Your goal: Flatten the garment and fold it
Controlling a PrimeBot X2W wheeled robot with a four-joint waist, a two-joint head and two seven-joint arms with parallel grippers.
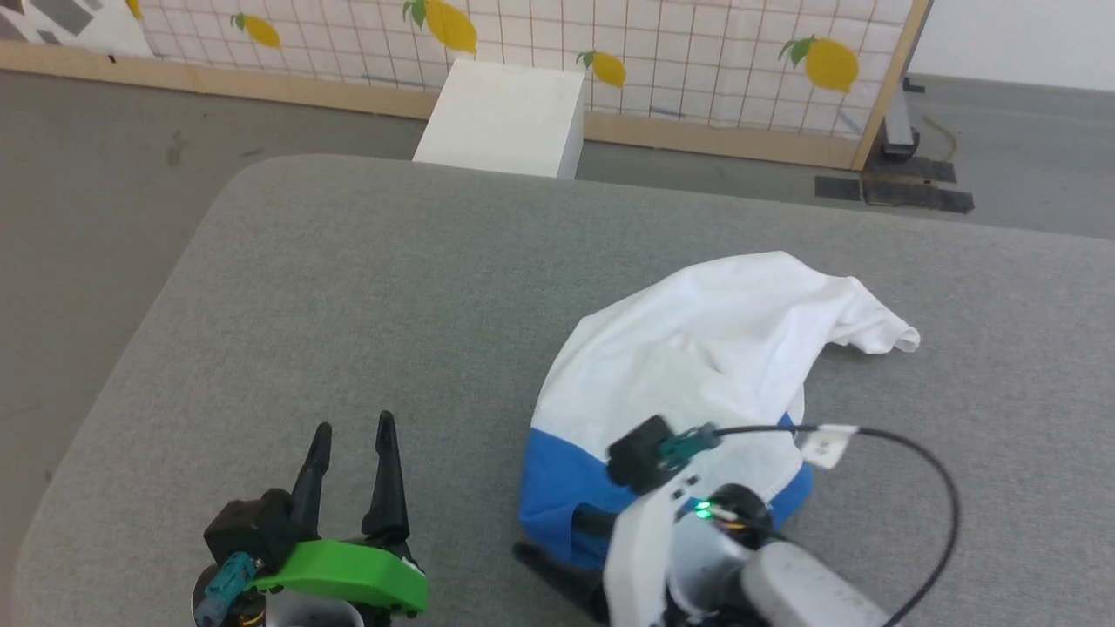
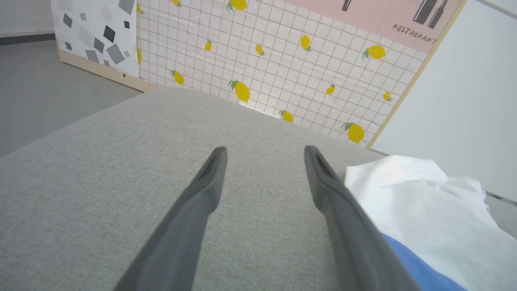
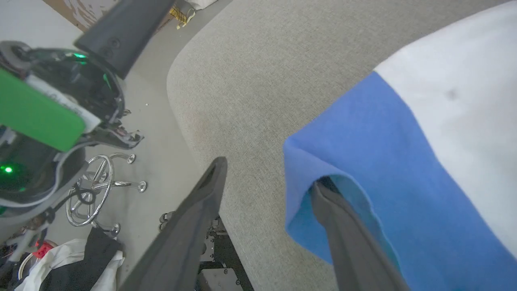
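The garment (image 1: 697, 366) lies bunched on the grey cushioned surface (image 1: 392, 287), with its blue end right at the right gripper (image 3: 268, 173). That gripper's 2 fingers are spread wide. 1 finger (image 3: 347, 242) is tucked into an opening in the blue fabric, and the other is bare outside the cloth, so the blue hem sits between them unpinched. Beyond the fingertips the blue gives way to the white body, which mounds up and trails away from the gripper to a crumpled white end.

The left gripper (image 1: 354, 427) is off to the left of the right one, its 2 fingers parted with nothing between them. Bare grey surface lies ahead of its tips, and the garment is near its right finger.

Past the surface's far edge, a white box (image 1: 505, 113) stands on the floor in front of a lemon-print panel (image 1: 697, 52).
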